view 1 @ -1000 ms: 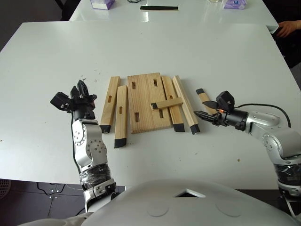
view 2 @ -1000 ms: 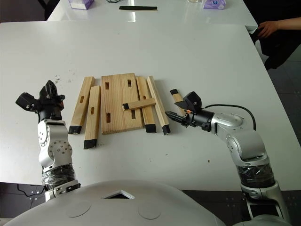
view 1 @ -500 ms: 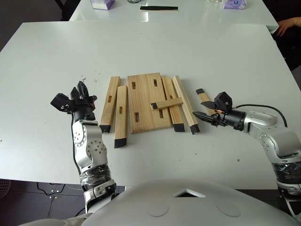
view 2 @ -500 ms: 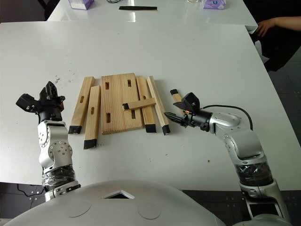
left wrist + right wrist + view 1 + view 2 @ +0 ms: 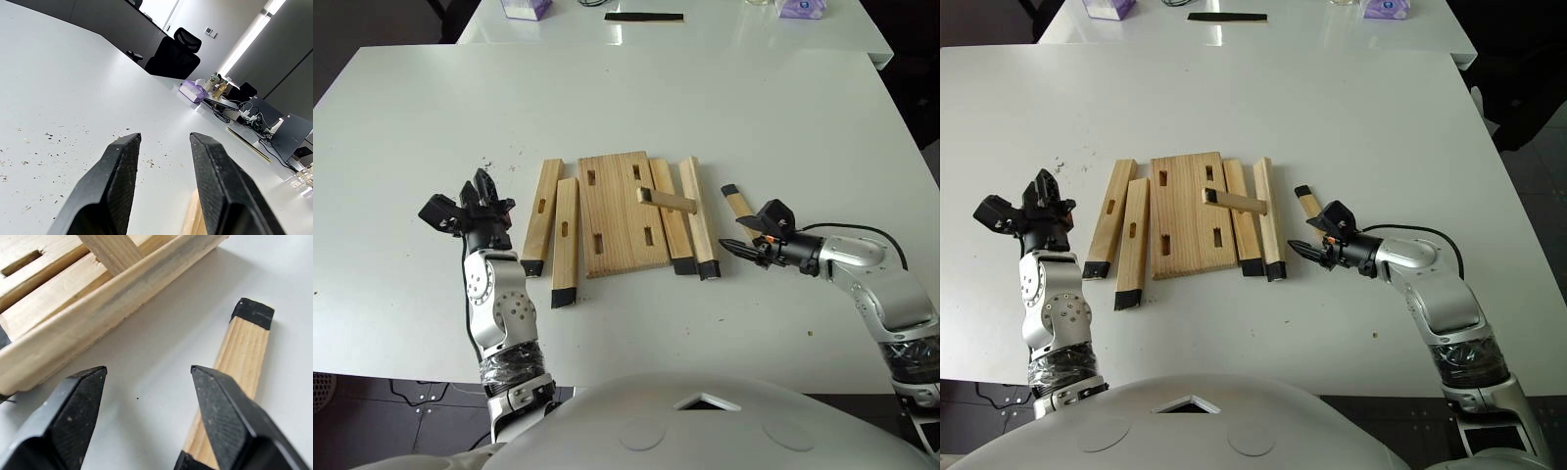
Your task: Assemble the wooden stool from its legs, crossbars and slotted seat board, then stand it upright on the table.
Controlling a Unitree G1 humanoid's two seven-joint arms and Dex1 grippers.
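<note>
The board [image 5: 622,211] lies flat mid-counter, slots up for fitting. The right pincer [image 5: 741,251], wide open and empty, is beside a short piece [image 5: 244,347], probably to grasp it. The left pincer [image 5: 164,142], open and empty, hovers toward the left edge.

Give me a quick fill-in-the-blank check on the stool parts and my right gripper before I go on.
1. The seat board has ___ slots cut in it.
2. To the left of the board lie ___ legs.
3. The short crossbar rests across the legs on the board's ___ side.
4. The right gripper is ___, with nothing held between its fingers.

Missing words: four; two; right; open.
</note>
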